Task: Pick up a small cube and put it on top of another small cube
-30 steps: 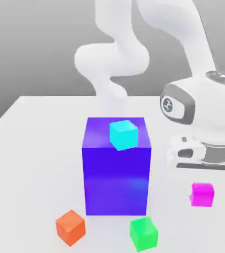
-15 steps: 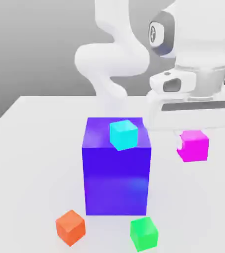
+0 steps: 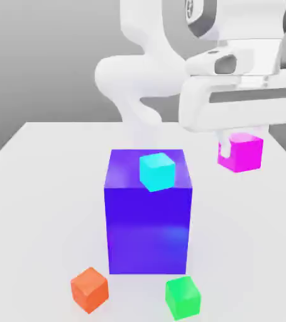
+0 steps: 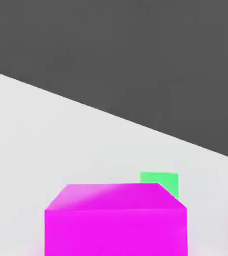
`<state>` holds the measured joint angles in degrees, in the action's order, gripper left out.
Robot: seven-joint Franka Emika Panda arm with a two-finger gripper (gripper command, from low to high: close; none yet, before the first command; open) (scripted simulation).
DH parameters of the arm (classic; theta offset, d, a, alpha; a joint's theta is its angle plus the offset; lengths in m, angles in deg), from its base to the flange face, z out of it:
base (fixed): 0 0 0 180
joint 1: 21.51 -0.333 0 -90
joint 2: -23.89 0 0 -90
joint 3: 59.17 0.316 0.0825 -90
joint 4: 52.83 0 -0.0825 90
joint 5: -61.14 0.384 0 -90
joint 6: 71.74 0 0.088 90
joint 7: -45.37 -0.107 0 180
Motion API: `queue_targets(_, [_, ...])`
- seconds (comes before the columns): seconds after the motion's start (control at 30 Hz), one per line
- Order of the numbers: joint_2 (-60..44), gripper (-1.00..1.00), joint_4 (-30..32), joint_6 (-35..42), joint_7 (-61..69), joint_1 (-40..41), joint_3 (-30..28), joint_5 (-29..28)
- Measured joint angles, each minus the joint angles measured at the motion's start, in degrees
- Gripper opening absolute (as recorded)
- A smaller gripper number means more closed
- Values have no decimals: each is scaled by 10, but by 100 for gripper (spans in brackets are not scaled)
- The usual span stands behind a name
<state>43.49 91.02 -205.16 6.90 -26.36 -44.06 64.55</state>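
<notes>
Glossy white two-finger gripper (image 3: pixel 238 143) clamped small plain magenta-pink cube (image 3: pixel 241 153), lifted above matte white table (image 3: pixel 38 182), apparently higher than small cyan cube (image 3: pixel 156 170) atop large blue-violet block (image 3: pixel 148 214). Orange cube (image 3: pixel 89 289), green cube (image 3: pixel 183 297) on table.

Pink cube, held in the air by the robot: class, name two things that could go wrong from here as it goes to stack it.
1. The pincer holds the pink cube by its upper part, so it might slip and fall to the table.
2. The cyan cube sits near the front edge of the tall blue block; a clumsy placement there could knock it off.
</notes>
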Motion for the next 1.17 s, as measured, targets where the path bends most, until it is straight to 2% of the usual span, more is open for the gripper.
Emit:
queue_targets(0.23, [-48, -100, 6, -33, 83, 0, -6, -21])
queue_targets(0.5, [-151, -100, 8, -100, 206, 19, -32, -45])
queue_targets(0.67, [-233, -100, 5, -150, 309, 61, -44, -52])
queue_targets(0.8, [-324, -100, 0, -229, 307, 53, -60, -85])
queue_targets(0.83, [-342, 100, -1, -246, 302, 50, -65, -92])
queue_targets(1.03, [-351, 100, -2, -254, 299, 48, -68, -96])
queue_targets(1.17, [-284, 100, 2, -193, 321, 53, -57, -66])
